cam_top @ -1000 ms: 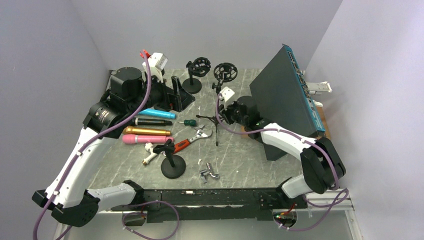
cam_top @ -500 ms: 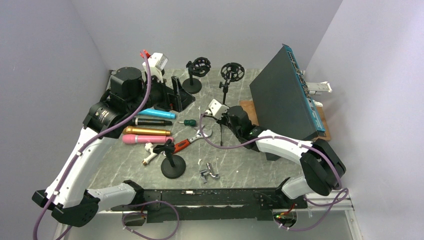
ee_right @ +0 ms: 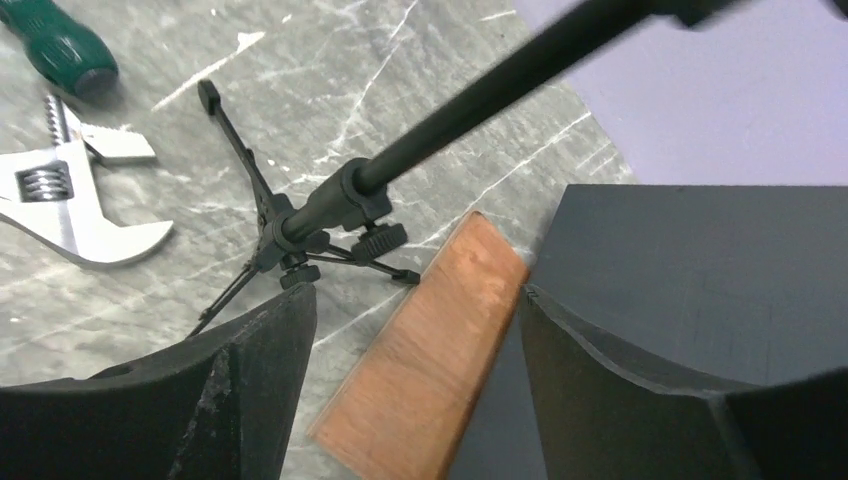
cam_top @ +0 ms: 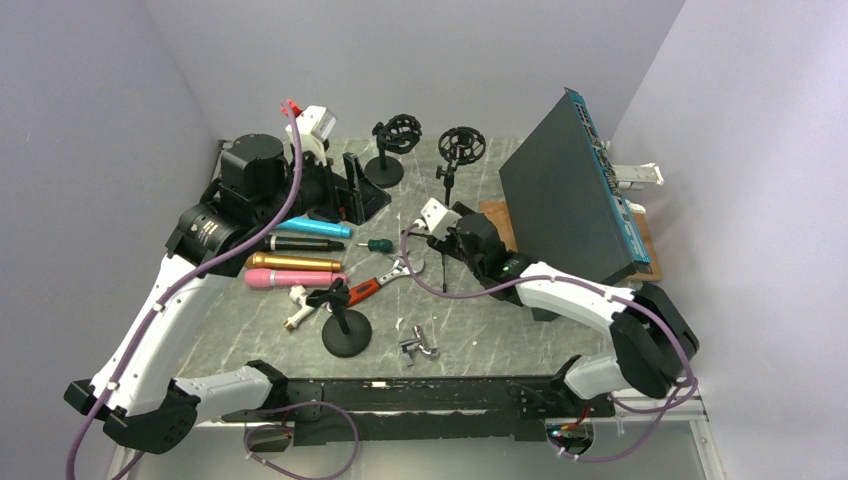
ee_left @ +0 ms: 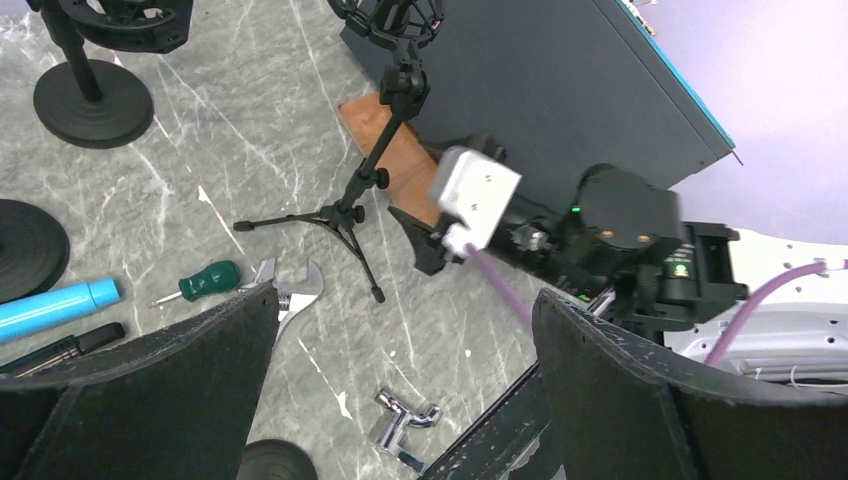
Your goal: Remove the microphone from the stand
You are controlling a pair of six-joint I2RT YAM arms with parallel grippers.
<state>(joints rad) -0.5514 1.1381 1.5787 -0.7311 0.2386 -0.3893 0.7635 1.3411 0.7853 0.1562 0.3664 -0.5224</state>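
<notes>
A black tripod stand [cam_top: 447, 195] stands upright at the table's middle back, and the shock mount [cam_top: 462, 145] on top looks empty. My right gripper [cam_top: 446, 238] is open just in front of the stand's legs, touching nothing. In the right wrist view the stand's hub [ee_right: 320, 215] lies ahead and left of the fingertips [ee_right: 265, 350]. Blue [cam_top: 310, 227], black [cam_top: 290, 243], gold [cam_top: 293, 262] and pink [cam_top: 288, 279] microphones lie on the left of the table. Raised above them, my left gripper [cam_top: 352, 198] is open and empty.
A big dark box [cam_top: 565, 200] leans at the right beside a copper-coloured board [ee_right: 430, 340]. Three round-base stands [cam_top: 385, 165] [cam_top: 346, 325], a green screwdriver [cam_top: 378, 244], a wrench [cam_top: 385, 280], a white part [cam_top: 299, 312] and a metal fitting [cam_top: 417, 346] are scattered about.
My right gripper brought the tilted tripod stand down until it stood upright on its legs, then opened and let go of it. The left arm has not moved.
</notes>
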